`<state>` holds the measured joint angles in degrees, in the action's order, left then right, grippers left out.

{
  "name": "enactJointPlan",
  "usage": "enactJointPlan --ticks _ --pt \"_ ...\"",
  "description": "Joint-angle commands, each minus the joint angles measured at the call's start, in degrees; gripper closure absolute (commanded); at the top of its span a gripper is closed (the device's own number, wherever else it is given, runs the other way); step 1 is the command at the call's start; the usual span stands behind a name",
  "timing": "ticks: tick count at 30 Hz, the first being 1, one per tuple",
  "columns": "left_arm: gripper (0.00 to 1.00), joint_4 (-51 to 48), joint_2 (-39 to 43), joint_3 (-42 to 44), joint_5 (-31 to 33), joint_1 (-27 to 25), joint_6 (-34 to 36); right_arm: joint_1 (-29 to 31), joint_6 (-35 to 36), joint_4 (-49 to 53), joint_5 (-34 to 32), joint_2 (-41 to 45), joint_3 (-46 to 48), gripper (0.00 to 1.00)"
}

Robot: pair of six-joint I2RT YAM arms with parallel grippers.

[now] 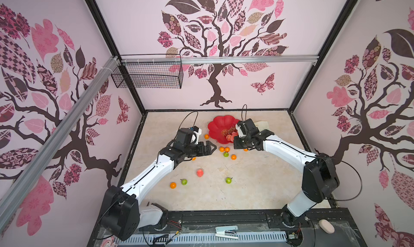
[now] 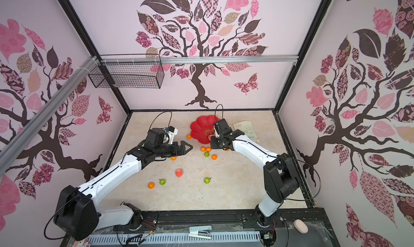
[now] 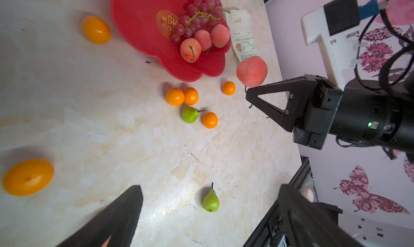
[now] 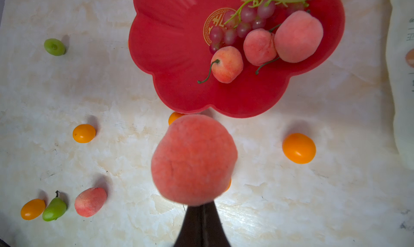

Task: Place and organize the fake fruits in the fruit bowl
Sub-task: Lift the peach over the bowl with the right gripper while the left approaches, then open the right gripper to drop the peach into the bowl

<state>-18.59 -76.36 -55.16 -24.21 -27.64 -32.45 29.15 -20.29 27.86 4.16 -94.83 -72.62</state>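
Fuzzy pink-red plastic peach [image 4: 193,159] held just outside the glossy red flower-shaped fruit bowl [image 4: 168,44].
Nearest, small orange balls [image 1: 173,185] and green pears [image 1: 184,181] are scattered over the beige marble-look tabletop [image 1: 257,190]; the left gripper [image 1: 210,147] is spread wide, nothing held. Farther on, the right gripper [image 3: 248,94] is pinched together, apparently on the peach's stem, a grip hidden in both top views. A dark red grape bunch [image 3: 199,17] and three peaches [image 3: 220,35] lie in the bowl, before pink tree-patterned walls [image 1: 224,33].

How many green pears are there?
4, all on the table: one pear among oranges by the bowl, one beside a lone orange, two alone. Arms may hide more.
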Motion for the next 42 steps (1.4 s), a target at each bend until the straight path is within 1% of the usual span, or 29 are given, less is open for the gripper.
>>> enactJointPlan --ticks 1,5,9,13,17,20,30,35,38,42 --pt "0.02 1.69 -4.21 -6.4 0.96 -1.24 1.94 -1.81 1.61 3.55 1.86 -3.34 -3.22 1.0" --pt "0.02 1.97 -10.16 -12.3 0.36 -1.52 2.44 -3.6 1.97 5.17 3.41 -6.81 -6.03 1.0" --pt "0.02 2.66 -15.0 -16.99 0.02 -1.47 5.17 -4.7 2.11 6.58 4.53 -10.35 -8.73 1.0" --pt "0.01 3.7 -17.99 -18.02 -0.4 -1.38 8.62 -5.4 2.11 7.8 4.07 -13.48 -11.18 1.0" --pt "0.02 7.65 -18.47 -14.94 -1.57 -1.25 7.87 -5.78 2.5 9.03 3.77 -16.36 -13.77 1.0" --pt "0.02 5.78 -19.21 -16.49 -1.51 -1.28 9.54 -5.86 2.63 9.86 3.51 -18.48 -15.72 1.0" --pt "0.02 5.27 -19.35 -16.99 -1.46 -0.78 9.39 -6.1 2.34 13.9 0.67 -24.38 -22.66 1.0" --pt "0.02 4.98 -19.53 -17.18 -1.37 -0.77 9.35 -6.14 1.81 14.76 -0.91 -24.88 -23.01 1.0" --pt "0.02 4.97 -19.81 -17.33 -1.53 -0.81 9.24 -6.12 1.77 14.86 -1.28 -24.54 -22.83 0.94" --pt "0.01 4.75 -19.88 -17.53 -1.74 -0.68 9.16 -6.12 1.6 14.01 -1.35 -23.6 -22.14 0.89"
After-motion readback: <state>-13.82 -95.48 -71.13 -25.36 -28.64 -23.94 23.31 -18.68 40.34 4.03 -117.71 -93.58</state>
